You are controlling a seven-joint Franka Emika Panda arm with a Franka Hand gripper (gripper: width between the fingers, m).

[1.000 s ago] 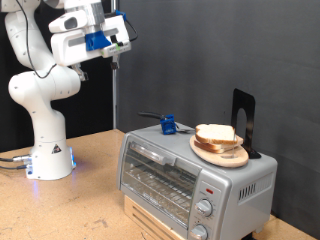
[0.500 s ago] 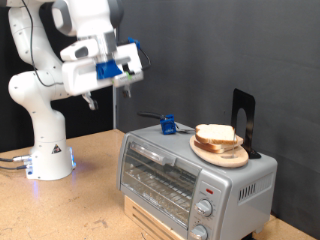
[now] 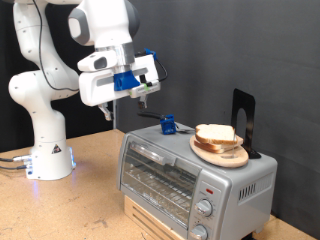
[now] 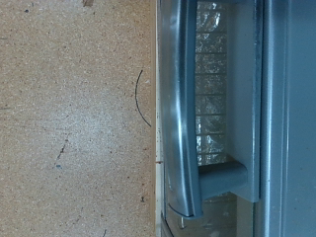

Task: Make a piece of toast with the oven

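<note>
The silver-grey oven (image 3: 190, 180) stands on the table at the exterior view's lower right, its glass door shut. Two slices of bread lie on a round wooden plate (image 3: 222, 151) on top of the oven. My gripper (image 3: 146, 97) hangs in the air above and to the exterior view's left of the oven, touching nothing; nothing shows between its fingers. The wrist view looks down on the oven's door handle (image 4: 176, 118) and the rack behind the glass (image 4: 210, 79); the fingers do not show there.
A blue and black tool (image 3: 166, 124) lies on the oven's top near its back left corner. A black bracket (image 3: 244, 122) stands behind the plate. The wooden table (image 4: 69, 118) lies in front of the oven. The arm's white base (image 3: 48, 155) stands at the left.
The arm has swung down and to the exterior view's right, bringing the gripper from high at the left to just above the oven's left side. Bread and plate have not moved.
</note>
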